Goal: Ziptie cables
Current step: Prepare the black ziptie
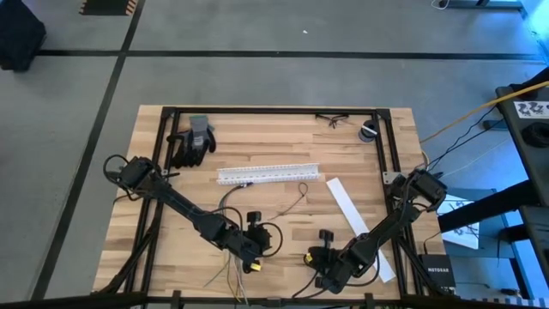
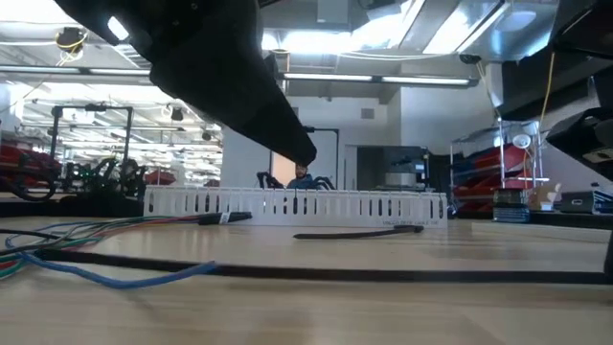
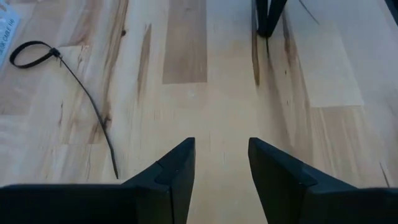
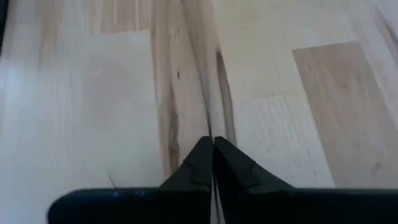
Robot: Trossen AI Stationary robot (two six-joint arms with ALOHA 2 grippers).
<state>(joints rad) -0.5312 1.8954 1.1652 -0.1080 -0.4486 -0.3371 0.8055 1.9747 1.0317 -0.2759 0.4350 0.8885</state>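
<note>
The cables (image 1: 230,257) lie as a loose bundle near the table's near edge, left of centre; their coloured strands (image 2: 96,235) rest flat on the wood. My left gripper (image 3: 222,146) hovers open just right of them, with only bare table between its fingers. A looped ziptie (image 3: 81,93) lies ahead of it on the table. My right gripper (image 4: 213,142) is down at the tabletop near the near edge, right of centre (image 1: 316,262), shut on a thin black ziptie (image 4: 202,87). This long black strip (image 2: 383,275) lies flat close to the low camera. My right gripper pinches a thin black ziptie at one end (image 4: 209,132) between its two fingertips. The fingers slant down from the near right and lie along the strip. The rest of the strip runs away from the fingertips, flat on the wood.
The white slotted channel (image 1: 270,174) lies across the table's middle. A flat white strip (image 1: 358,227) lies beside my right arm. Gloves (image 1: 193,142) sit at the far left, glasses (image 1: 332,118) and a small dark roll (image 1: 369,131) at the far edge.
</note>
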